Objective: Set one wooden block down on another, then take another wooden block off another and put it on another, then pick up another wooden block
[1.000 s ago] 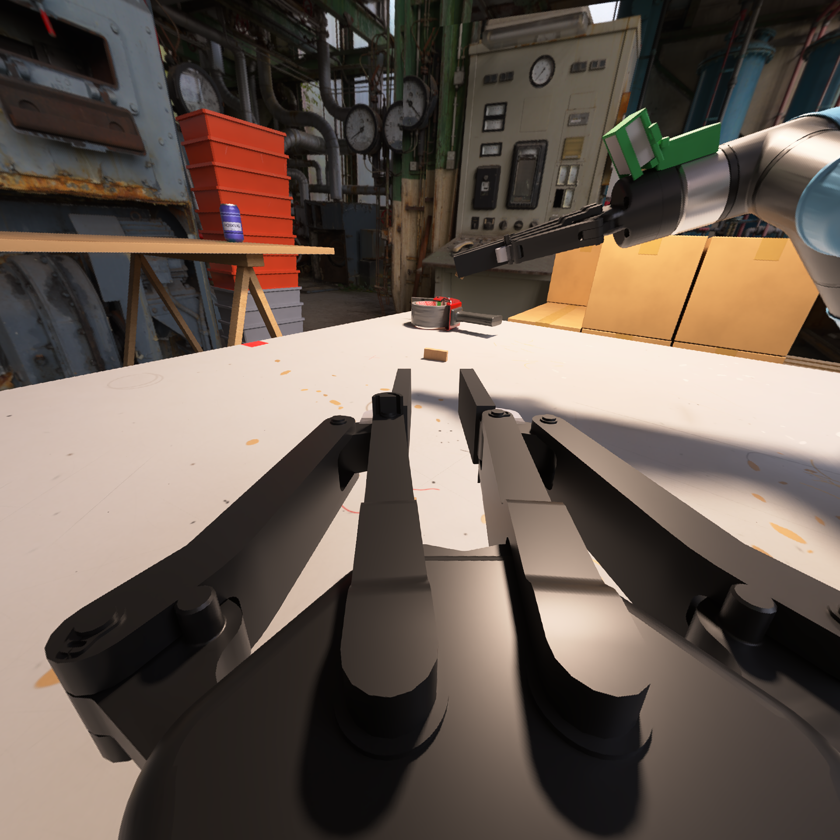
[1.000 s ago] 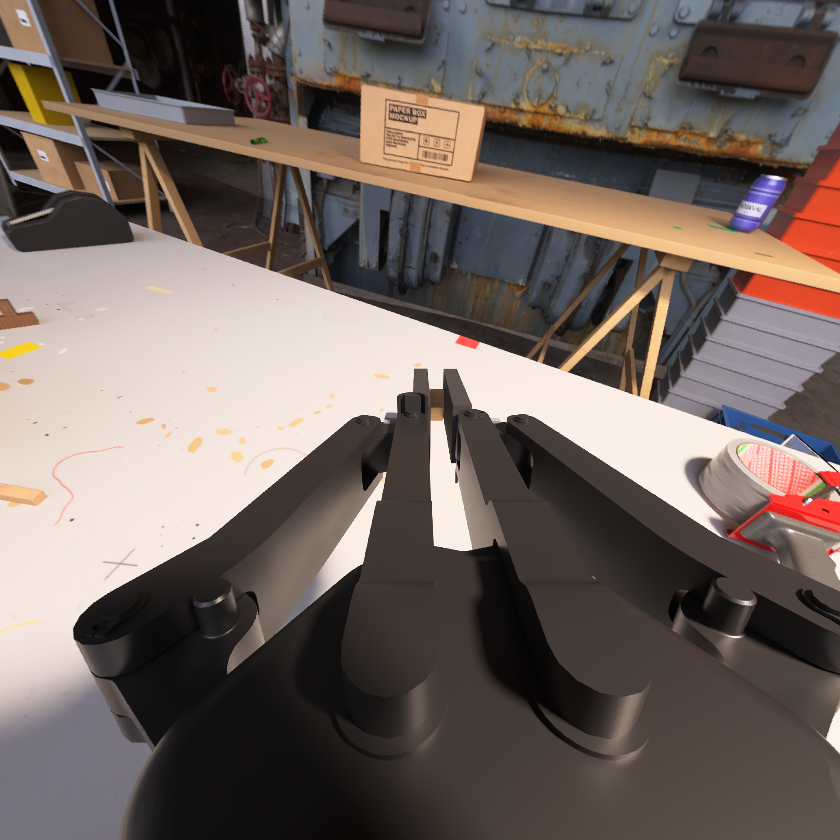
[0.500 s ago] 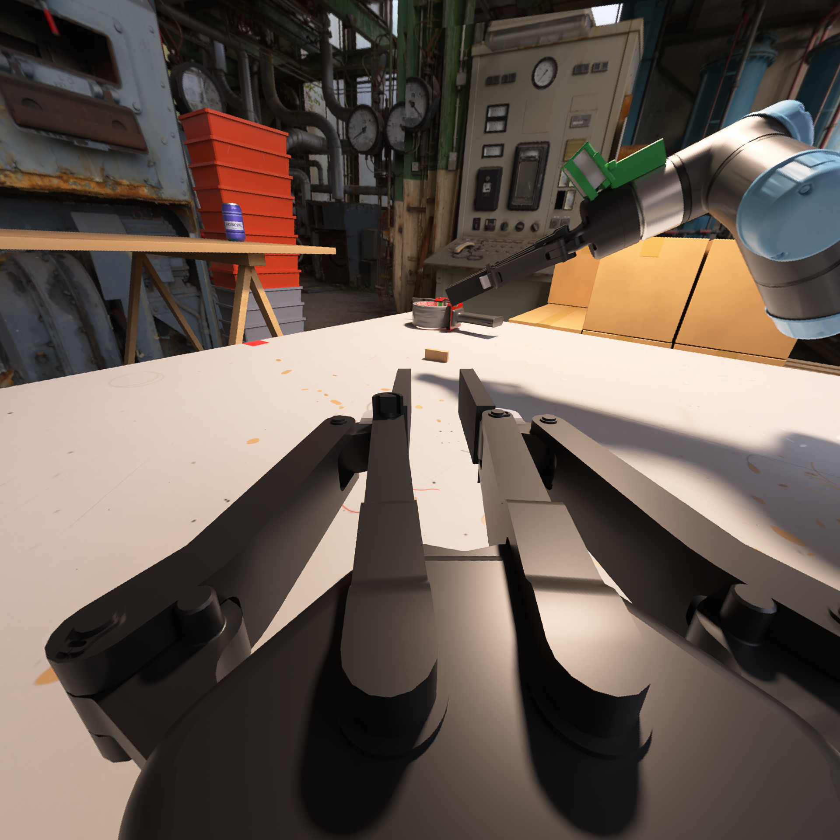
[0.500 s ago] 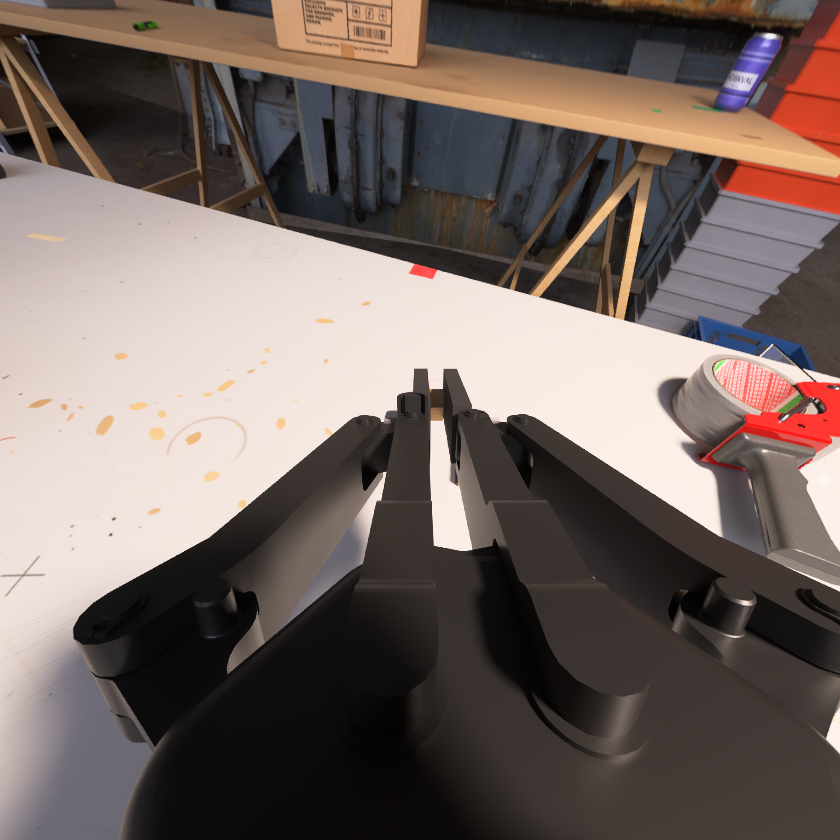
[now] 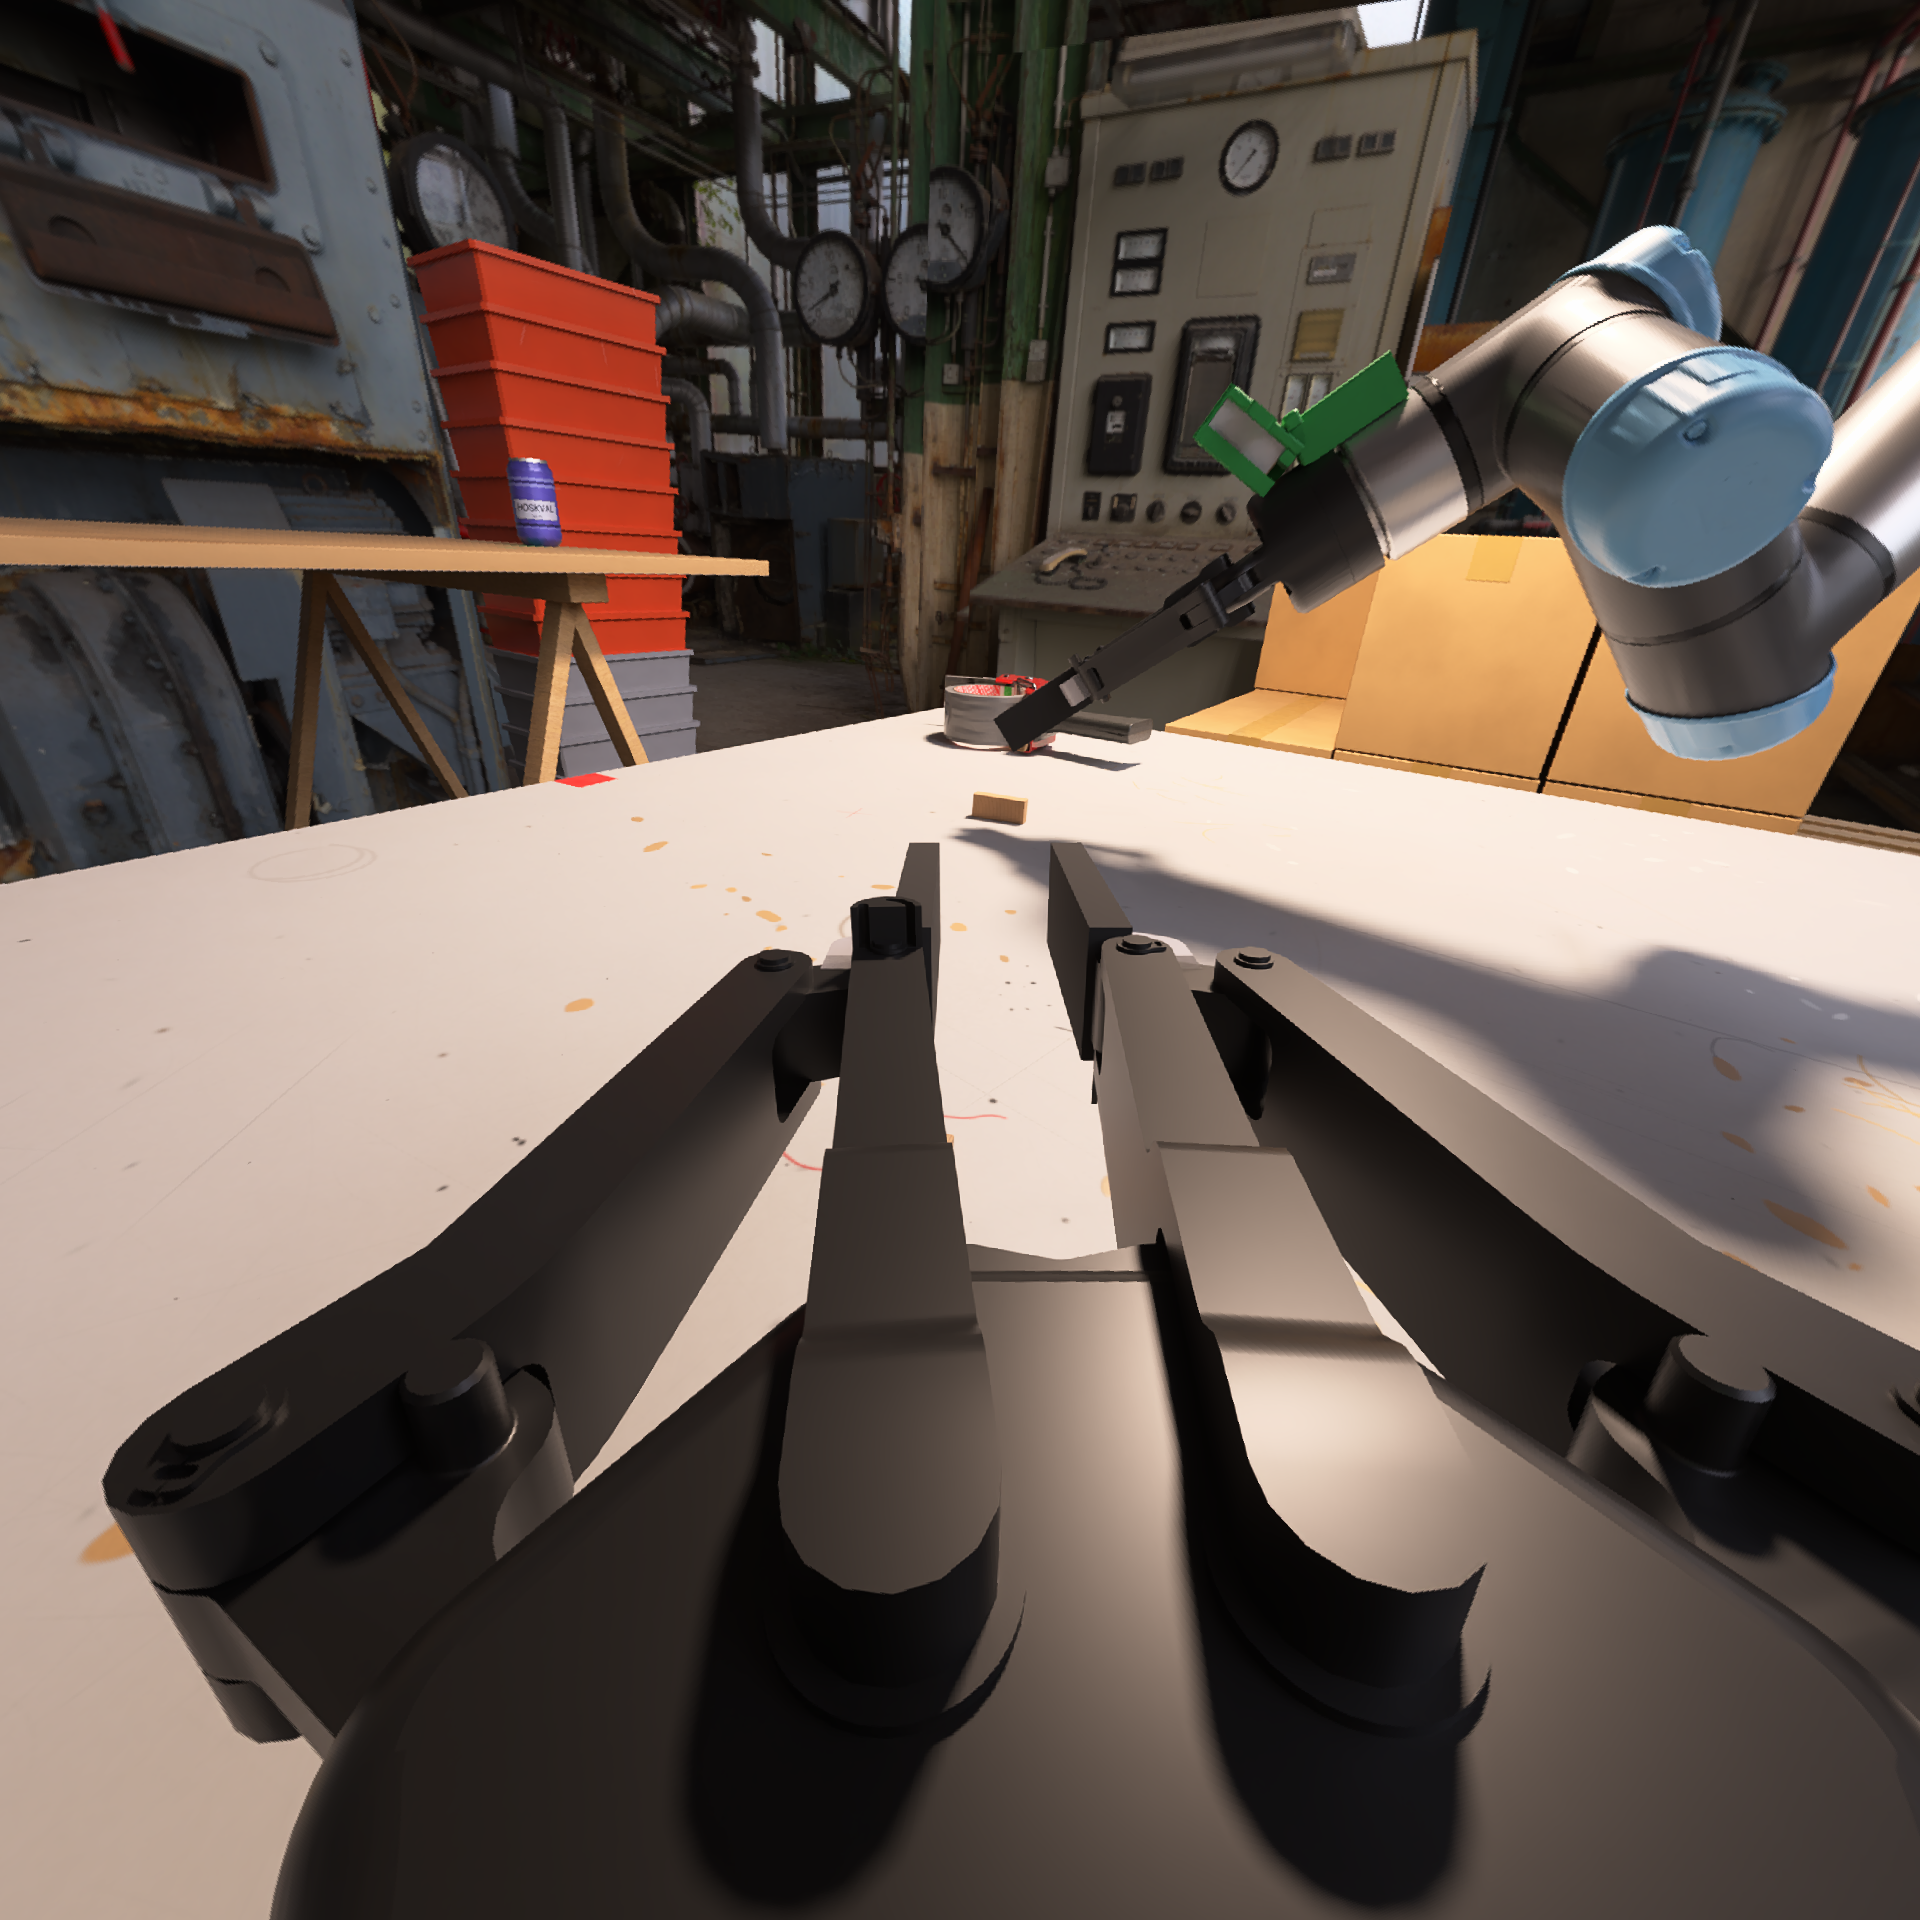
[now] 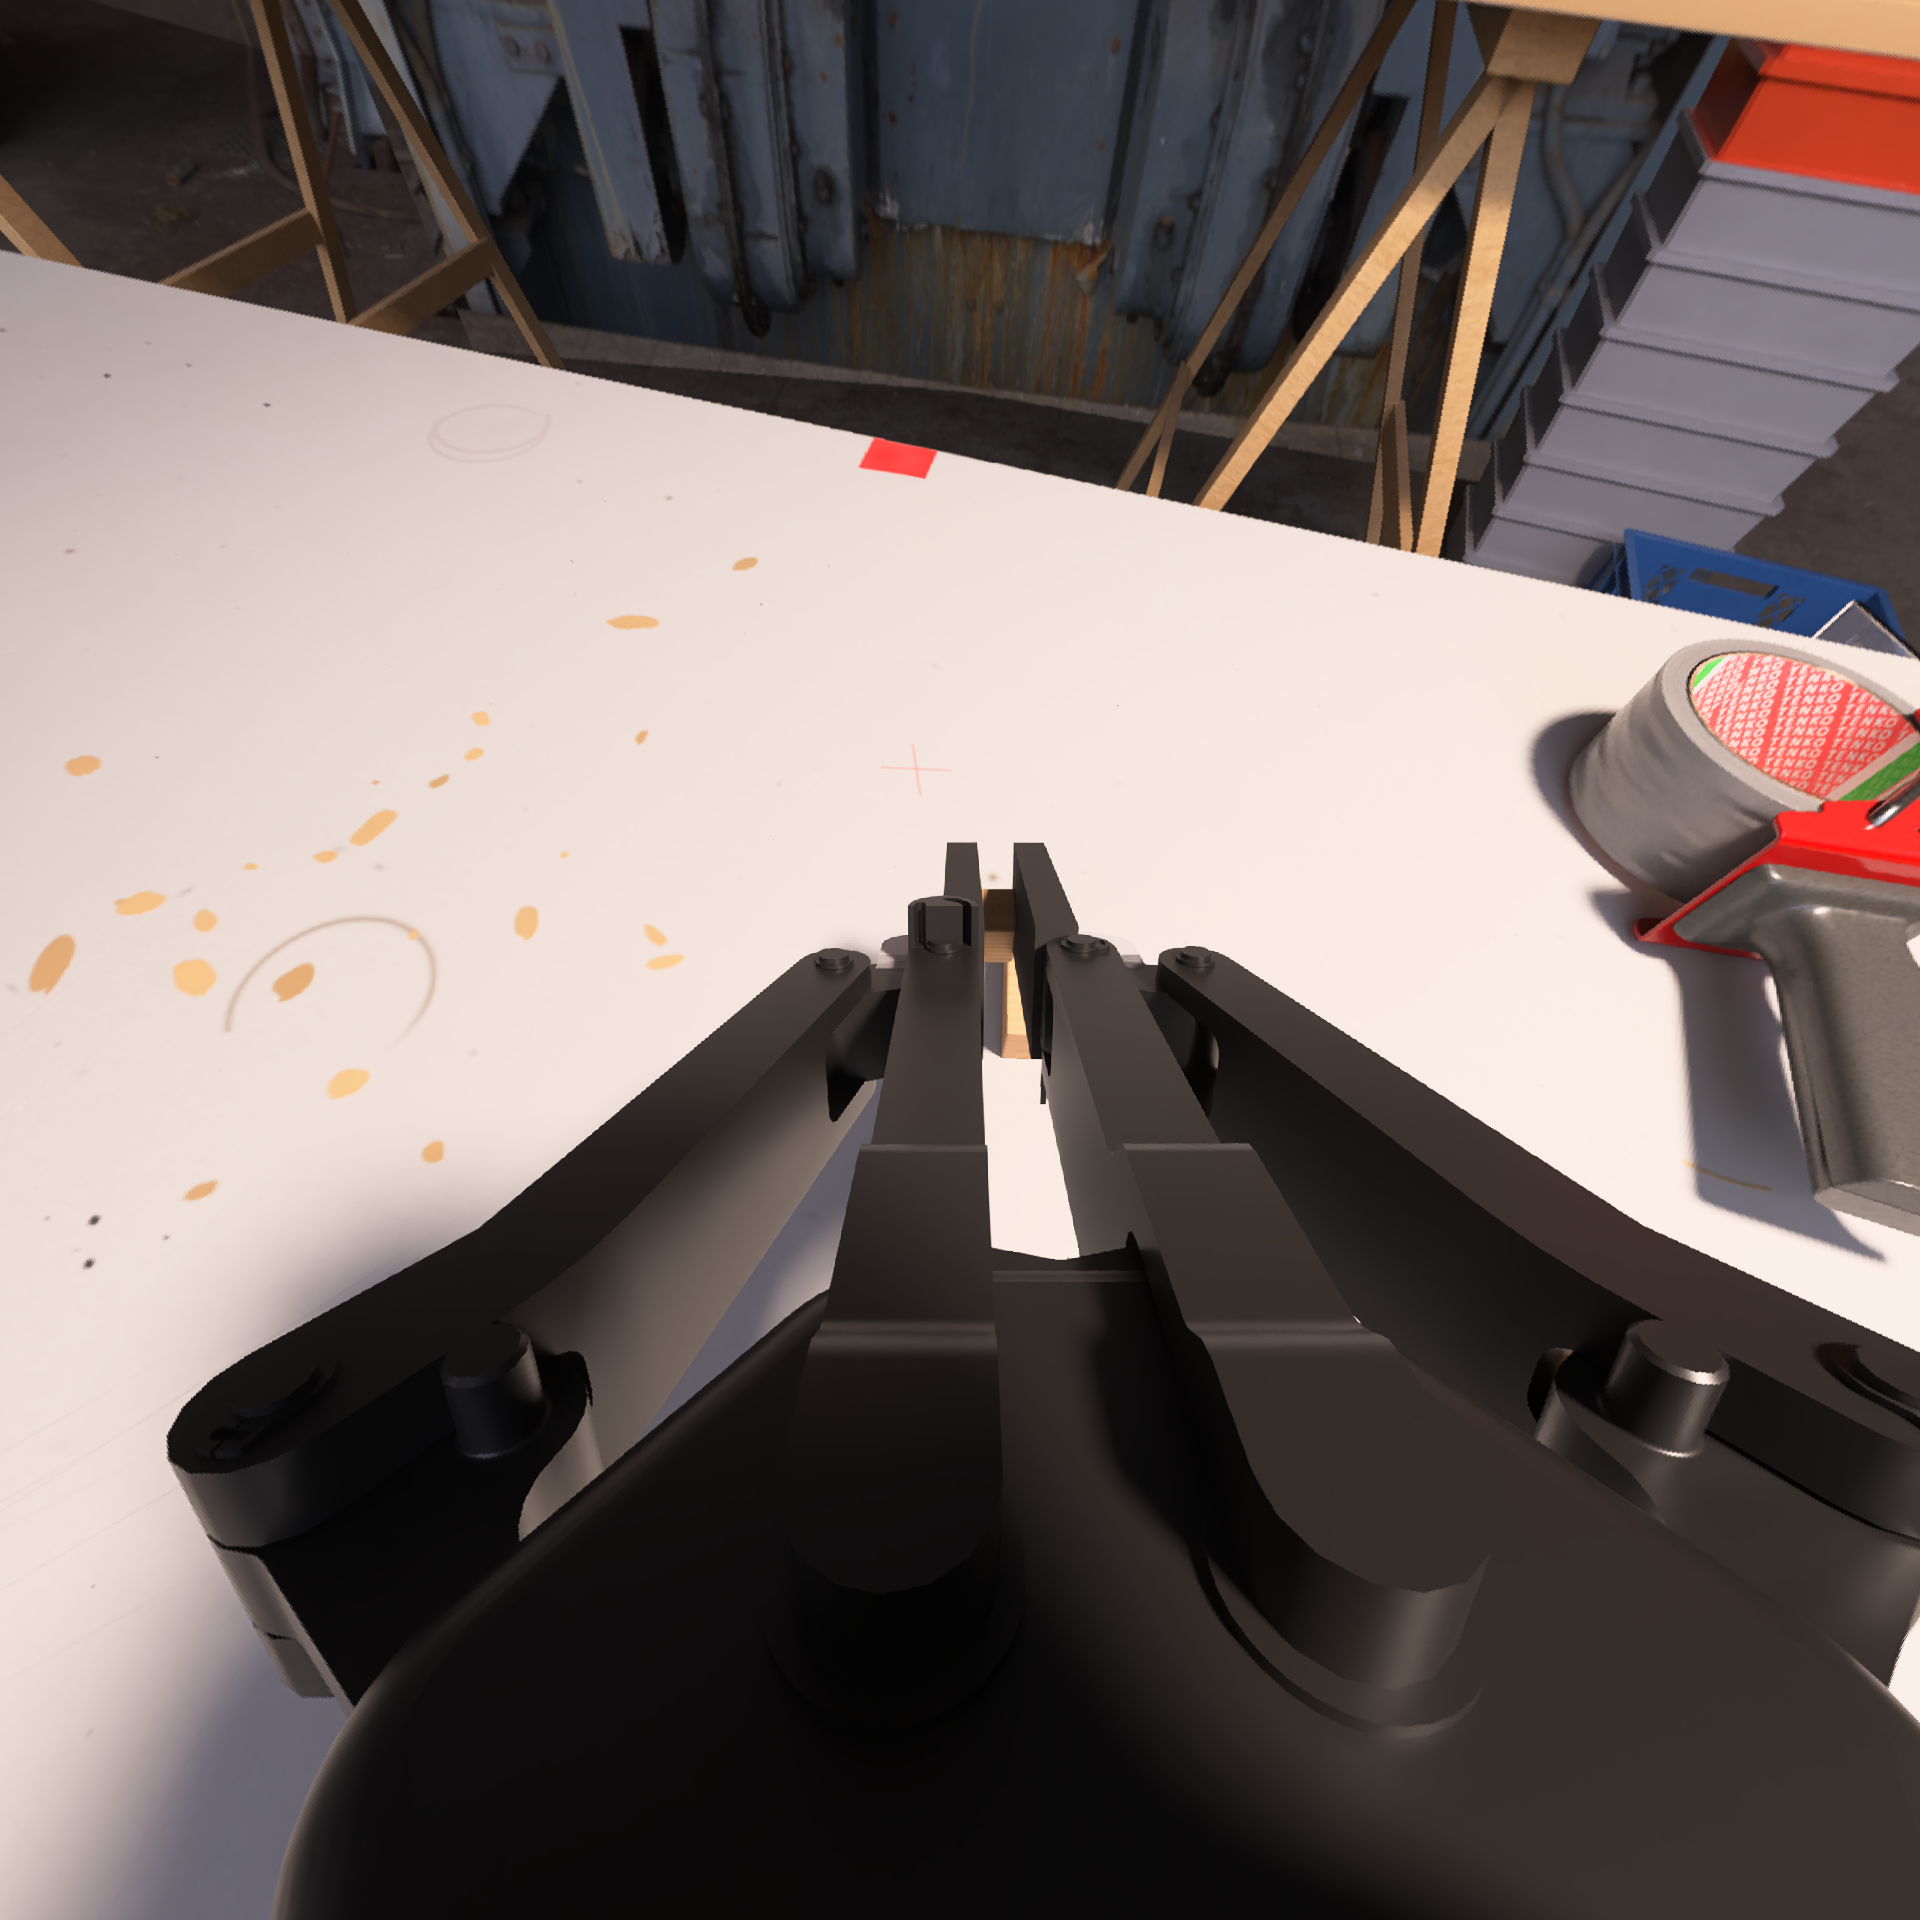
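My right gripper point(image 6: 995, 868) is shut on a small wooden block point(image 6: 1006, 977), which shows as a small brown patch between its fingertips. It points down over the white table point(image 6: 1247, 727). In the left wrist view the right gripper point(image 5: 1023, 727) hangs tilted down at the far side, just above and behind a single wooden block point(image 5: 1000, 807) lying on the table point(image 5: 312, 1039). That lying block partly shows in the right wrist view, as a light strip between the fingers. My left gripper point(image 5: 992, 883) is low over the table, its jaws partly apart with nothing between them.
A grey tape roll in a red dispenser point(image 6: 1766, 790) lies at the right, close to the right gripper; it also shows in the left wrist view point(image 5: 987, 712). The table's far edge carries a red marker point(image 6: 898, 457). Cardboard boxes point(image 5: 1455, 644) stand beyond the table.
The right arm has swung farther out and tilted its gripper down towards the table near the tape dispenser, still holding the block. The left gripper has not moved.
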`<act>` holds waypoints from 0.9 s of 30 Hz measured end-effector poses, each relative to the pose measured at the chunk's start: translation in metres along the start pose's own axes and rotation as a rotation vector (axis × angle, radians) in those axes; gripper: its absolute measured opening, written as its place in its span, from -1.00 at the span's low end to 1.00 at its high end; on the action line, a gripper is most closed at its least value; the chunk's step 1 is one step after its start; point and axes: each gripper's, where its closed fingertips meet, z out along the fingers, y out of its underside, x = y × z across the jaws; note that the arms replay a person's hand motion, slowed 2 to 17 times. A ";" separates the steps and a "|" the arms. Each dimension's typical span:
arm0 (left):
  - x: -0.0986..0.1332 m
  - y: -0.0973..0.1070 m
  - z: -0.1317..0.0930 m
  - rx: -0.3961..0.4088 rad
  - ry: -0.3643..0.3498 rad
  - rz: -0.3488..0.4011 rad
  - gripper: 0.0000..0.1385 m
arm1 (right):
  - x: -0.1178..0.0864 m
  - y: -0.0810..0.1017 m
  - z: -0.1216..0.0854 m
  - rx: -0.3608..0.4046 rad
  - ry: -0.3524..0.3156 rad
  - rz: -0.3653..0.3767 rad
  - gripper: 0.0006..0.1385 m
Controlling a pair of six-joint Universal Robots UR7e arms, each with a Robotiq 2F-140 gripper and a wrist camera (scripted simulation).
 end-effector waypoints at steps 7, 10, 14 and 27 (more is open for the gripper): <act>0.000 0.000 0.000 0.002 -0.002 0.001 -0.59 | 0.006 0.010 0.015 -0.054 0.010 0.023 -0.88; 0.000 0.000 0.000 0.002 -0.003 0.001 -0.59 | 0.009 0.013 0.021 -0.071 0.019 0.030 -0.88; 0.000 0.000 0.000 0.002 -0.003 0.000 -0.59 | 0.012 0.016 0.026 -0.088 0.028 0.039 -0.88; -0.001 0.000 0.000 0.002 -0.003 -0.003 -0.59 | 0.013 0.023 0.036 -0.122 0.025 0.047 -0.88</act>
